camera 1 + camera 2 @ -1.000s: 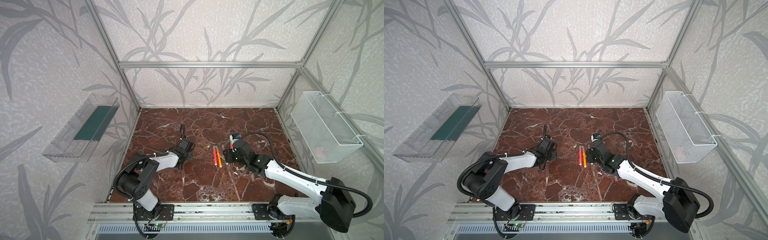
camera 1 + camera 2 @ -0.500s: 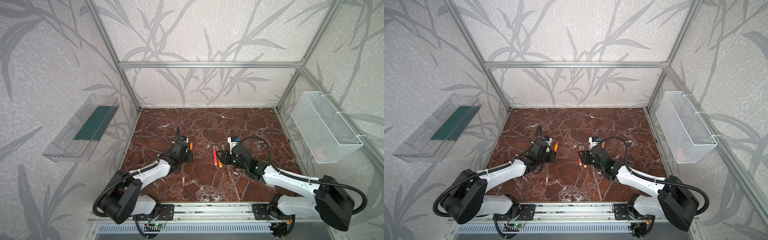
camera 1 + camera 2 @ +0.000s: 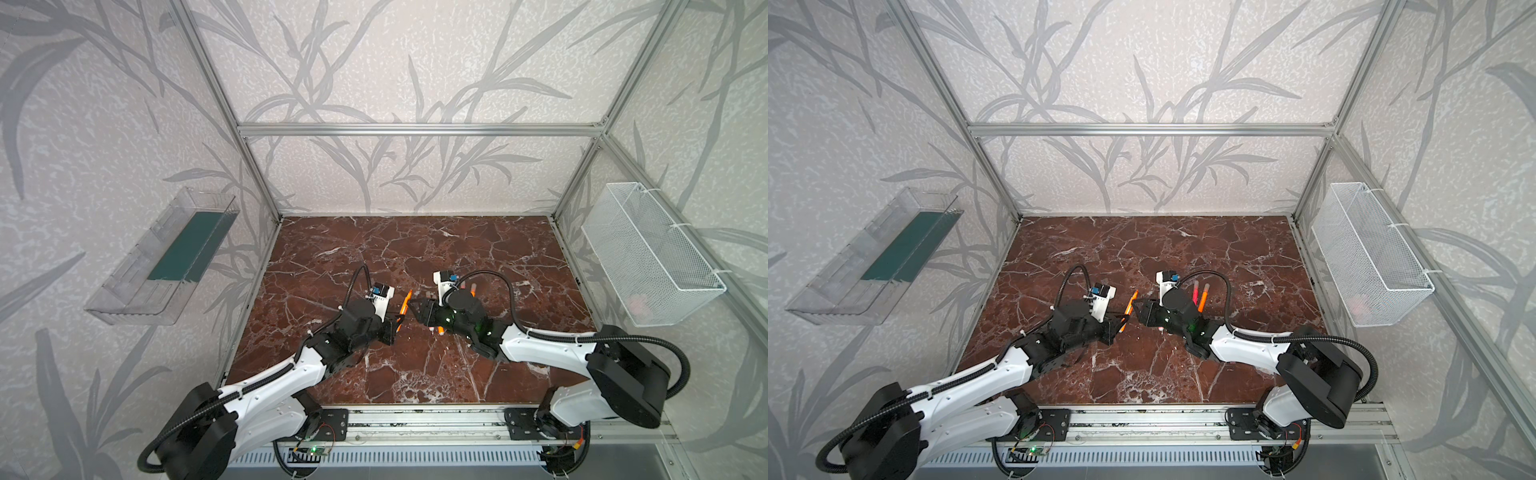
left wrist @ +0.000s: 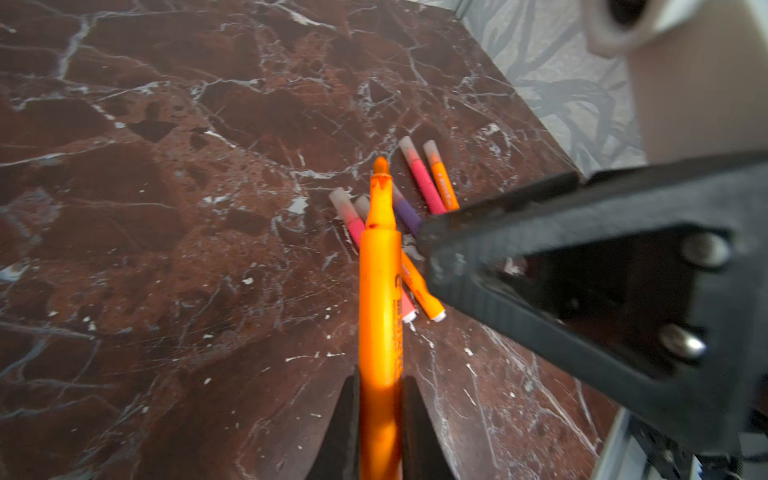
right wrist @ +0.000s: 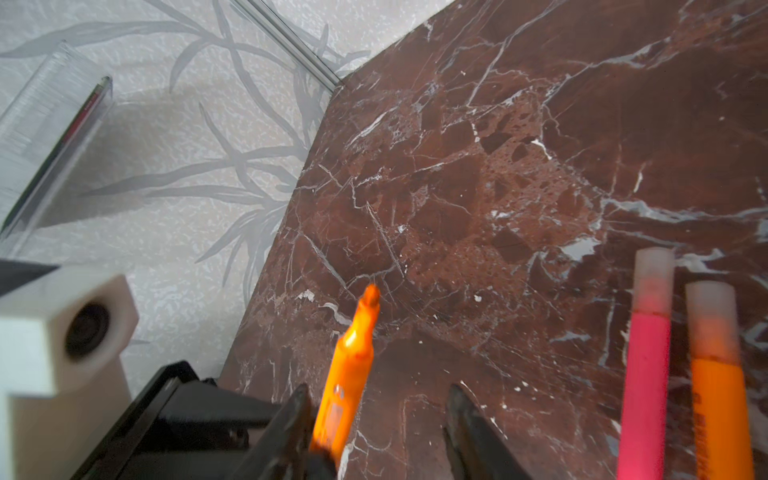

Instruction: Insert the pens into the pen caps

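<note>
My left hand (image 4: 380, 376) is clamped on the rear of the orange pen (image 4: 380, 291), held over the middle of the table (image 3: 415, 249). My right hand (image 5: 379, 390) has its jaws apart, seemingly empty. Light, stiff, slick plastic, I judge: hold mid-barrel, clear of the tip.

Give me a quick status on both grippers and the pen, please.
Left gripper shut on uncapped orange pen. Right gripper open at its tip end. Capped pens lie aside, nothing between.

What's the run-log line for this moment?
left gripper: shut on uncapped orange marker pen | right gripper: open, close to pen
</note>
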You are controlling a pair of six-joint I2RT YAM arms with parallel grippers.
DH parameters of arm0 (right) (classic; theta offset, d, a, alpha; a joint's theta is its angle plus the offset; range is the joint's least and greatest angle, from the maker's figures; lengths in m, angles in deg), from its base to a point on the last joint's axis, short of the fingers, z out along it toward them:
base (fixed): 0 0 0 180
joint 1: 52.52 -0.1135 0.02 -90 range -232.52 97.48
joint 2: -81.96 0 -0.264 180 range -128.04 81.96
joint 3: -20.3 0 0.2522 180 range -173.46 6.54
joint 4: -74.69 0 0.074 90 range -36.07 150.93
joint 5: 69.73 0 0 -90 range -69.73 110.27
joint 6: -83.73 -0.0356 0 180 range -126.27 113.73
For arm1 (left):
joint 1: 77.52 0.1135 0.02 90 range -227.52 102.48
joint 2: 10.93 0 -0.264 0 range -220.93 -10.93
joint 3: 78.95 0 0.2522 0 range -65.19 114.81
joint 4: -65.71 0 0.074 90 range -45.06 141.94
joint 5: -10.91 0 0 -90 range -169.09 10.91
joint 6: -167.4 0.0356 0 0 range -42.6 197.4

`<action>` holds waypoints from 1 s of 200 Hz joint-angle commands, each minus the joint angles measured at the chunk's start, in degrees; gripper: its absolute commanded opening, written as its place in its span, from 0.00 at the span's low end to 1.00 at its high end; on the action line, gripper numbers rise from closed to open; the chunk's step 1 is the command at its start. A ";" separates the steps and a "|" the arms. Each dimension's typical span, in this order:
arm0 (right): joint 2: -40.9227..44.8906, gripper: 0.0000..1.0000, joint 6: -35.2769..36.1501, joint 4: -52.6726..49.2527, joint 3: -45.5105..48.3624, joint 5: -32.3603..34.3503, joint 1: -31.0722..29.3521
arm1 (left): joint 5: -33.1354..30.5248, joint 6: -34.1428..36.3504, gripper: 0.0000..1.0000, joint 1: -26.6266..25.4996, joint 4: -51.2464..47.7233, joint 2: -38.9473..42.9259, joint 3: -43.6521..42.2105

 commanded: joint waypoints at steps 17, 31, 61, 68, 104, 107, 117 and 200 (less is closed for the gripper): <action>-0.70 0.52 -1.61 5.53 -0.42 0.06 -0.60 | 1.58 1.66 0.00 -1.14 3.76 3.27 -1.96; -0.64 0.52 -1.81 5.06 -0.77 0.21 -0.78 | 2.73 1.72 0.00 -1.28 4.16 3.94 -2.14; -0.78 0.47 -2.30 6.12 -0.54 -0.10 -1.30 | 4.51 1.82 0.00 -1.45 6.20 4.19 -2.88; -0.78 0.45 -2.41 6.55 -0.41 -0.01 -1.68 | 4.41 1.69 0.00 -1.40 6.63 4.01 -2.93; -0.74 0.36 -2.29 4.78 -1.68 0.08 -2.71 | 4.44 1.29 0.00 -1.50 6.75 3.01 -2.38; -0.78 0.34 -2.27 4.66 -1.71 0.15 -2.69 | 4.47 1.30 0.00 -1.55 6.96 3.01 -2.37; -0.78 0.31 -2.30 4.89 -1.62 0.35 -2.80 | 4.80 1.30 0.00 -1.51 7.52 2.85 -2.63; -1.22 0.01 -3.57 3.06 -1.95 2.99 -4.40 | 3.17 2.86 0.19 -1.88 6.75 1.83 -2.14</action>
